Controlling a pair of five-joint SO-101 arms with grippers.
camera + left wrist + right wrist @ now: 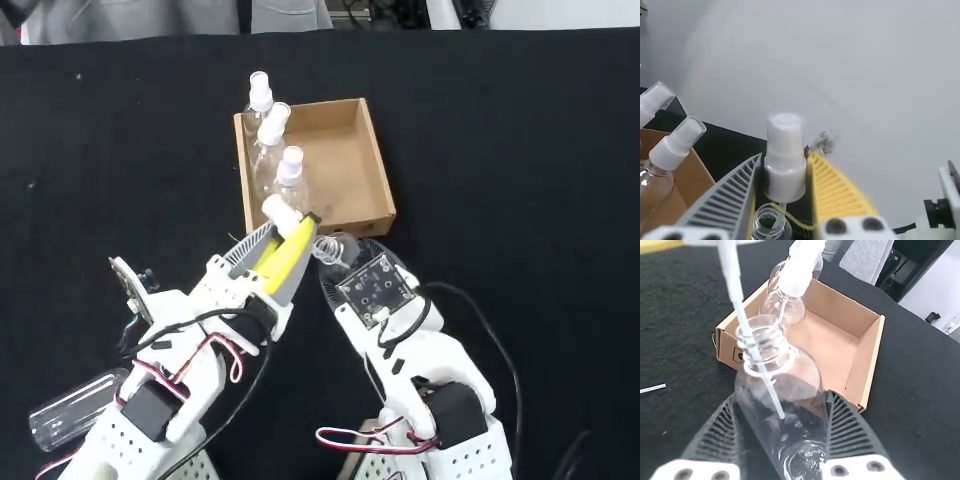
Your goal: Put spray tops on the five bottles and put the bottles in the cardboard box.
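Observation:
My left gripper (287, 224), with one grey and one yellow finger, is shut on a white spray top (281, 212) (785, 156). The top's thin dip tube (753, 350) runs down into the open neck of a clear bottle (338, 250) (782, 400). My right gripper (781, 412) is shut on that bottle and holds it upright just in front of the cardboard box (350, 160) (842, 335). Three capped bottles (272, 125) (675, 145) stand along the box's left side. One uncapped clear bottle (75, 410) lies on the table by the left arm's base.
The table is covered in black cloth (520, 180). The right half of the box floor (345, 165) is bare. A thin white stick (652, 388) lies on the cloth near the box. Cables (480, 320) trail beside the right arm's base.

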